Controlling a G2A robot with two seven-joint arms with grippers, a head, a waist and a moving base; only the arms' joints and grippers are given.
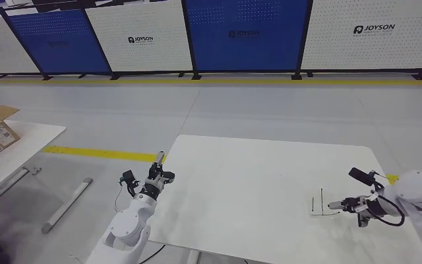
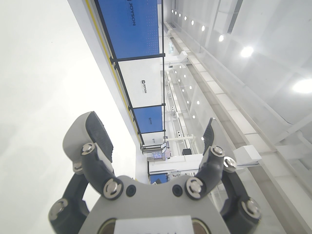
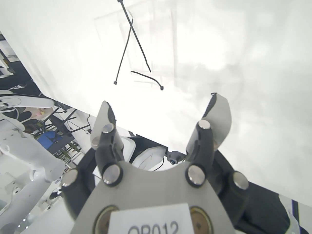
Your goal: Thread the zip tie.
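Far left: a second white table [image 1: 36, 135] stands apart from the work table, with a cardboard box [image 1: 5, 131] at its edge.
Floor: pale grey, with a yellow line [image 1: 99, 153] running behind both tables.
Back wall: a row of blue and white perforated panels [image 1: 244, 33] runs across the room.
Left gripper [image 1: 158, 162] [image 2: 151, 127]: it sits at the left edge of the work table and points away towards the panels. Its jaws stand wide apart with nothing between them.
Table [image 1: 250, 178] [image 2: 29, 49] [image 3: 219, 37]: a white top with rounded corners, bare across its left and middle.
Zip ties [image 1: 322, 201] [image 3: 131, 26]: three thin black ties lie flat on the right part of the table, towards its near edge. Two of them cross one another in a narrow X. The third, slightly curved, lies just beside their lower ends, on the side nearest the right gripper. None is threaded through its own head.
Right gripper [image 1: 337, 204] [image 3: 160, 103]: it is low over the table's right side and points left at the ties. Its jaws are spread apart and hold nothing, and the ties lie just ahead of them, with bare table between.
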